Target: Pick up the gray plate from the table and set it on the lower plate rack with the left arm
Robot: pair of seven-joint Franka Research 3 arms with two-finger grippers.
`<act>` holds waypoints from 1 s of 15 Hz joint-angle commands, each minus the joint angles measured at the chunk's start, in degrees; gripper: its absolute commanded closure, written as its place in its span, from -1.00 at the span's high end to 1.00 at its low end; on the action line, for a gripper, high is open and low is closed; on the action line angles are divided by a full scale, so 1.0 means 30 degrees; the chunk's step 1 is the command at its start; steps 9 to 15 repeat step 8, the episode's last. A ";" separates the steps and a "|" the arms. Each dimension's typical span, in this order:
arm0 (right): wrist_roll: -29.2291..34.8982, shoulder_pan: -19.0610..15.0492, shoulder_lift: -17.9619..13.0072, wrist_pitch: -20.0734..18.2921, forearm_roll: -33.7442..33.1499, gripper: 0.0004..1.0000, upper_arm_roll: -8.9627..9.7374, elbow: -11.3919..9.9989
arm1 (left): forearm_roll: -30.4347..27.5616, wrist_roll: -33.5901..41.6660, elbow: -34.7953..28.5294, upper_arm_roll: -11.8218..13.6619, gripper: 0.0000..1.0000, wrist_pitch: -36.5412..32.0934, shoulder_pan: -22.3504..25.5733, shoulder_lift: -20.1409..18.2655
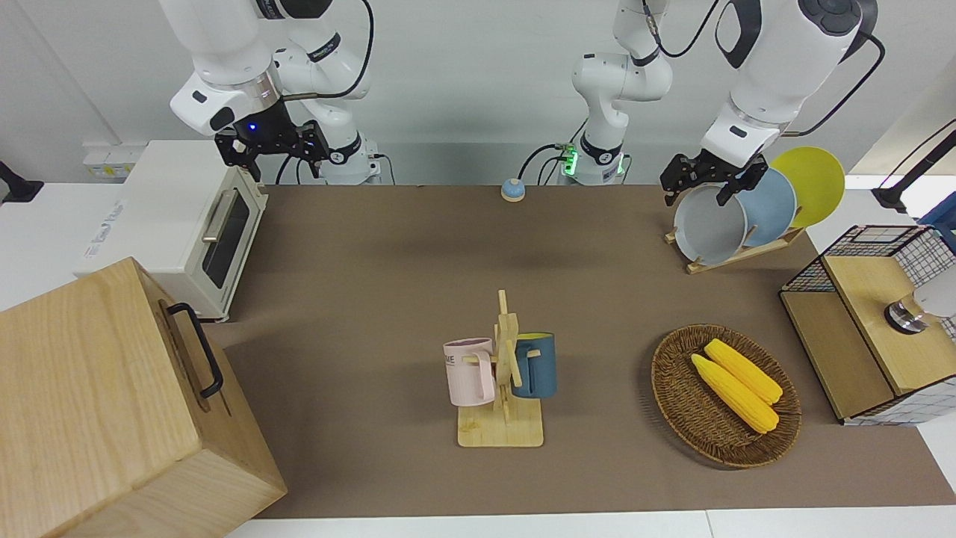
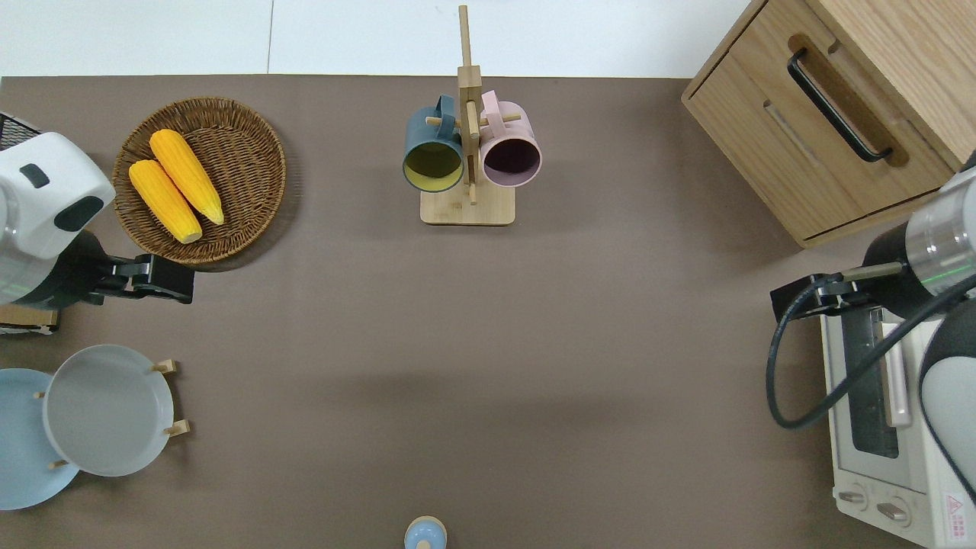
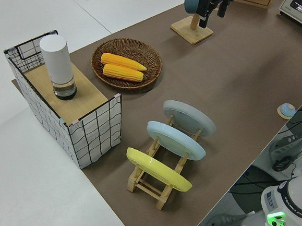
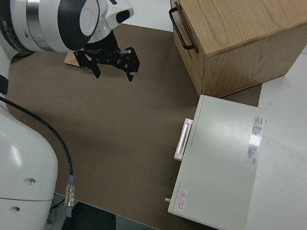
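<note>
Now the gray plate (image 2: 107,409) leans in the rack (image 3: 158,184), and the left gripper (image 2: 156,278) hangs empty above the desk (image 2: 534,343).

Nearest the robots, the gray plate stands tilted between the pegs at the rack's end toward the middle of the desk, with a blue plate (image 1: 773,205) just beside it and a yellow plate (image 1: 814,183) next along, toward the left arm's end. The left gripper is up in the air, clear of the plate, over bare desk between the rack and a wicker basket (image 2: 252,152); its jaws are spread and hold nothing. Farther out, the basket holds two corn cobs (image 2: 175,183). A mug tree (image 2: 467,206) with two mugs stands mid-desk, near the edge farthest from the robots. The right arm is parked.
</note>
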 commanded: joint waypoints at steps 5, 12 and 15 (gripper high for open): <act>0.0226 -0.0441 -0.0038 -0.0235 -0.0123 0.97 0.0404 0.0109 | -0.0562 0.0423 0.0157 -0.1888 0.99 0.0151 0.2013 0.0097; 0.0226 -0.0441 -0.0038 -0.0206 -0.0123 0.97 0.0404 0.0138 | -0.0533 0.0394 0.0099 -0.2005 0.99 0.0151 0.2043 0.0097; 0.0226 -0.0441 -0.0038 -0.0206 -0.0123 0.97 0.0404 0.0138 | -0.0533 0.0394 0.0099 -0.2005 0.99 0.0151 0.2043 0.0097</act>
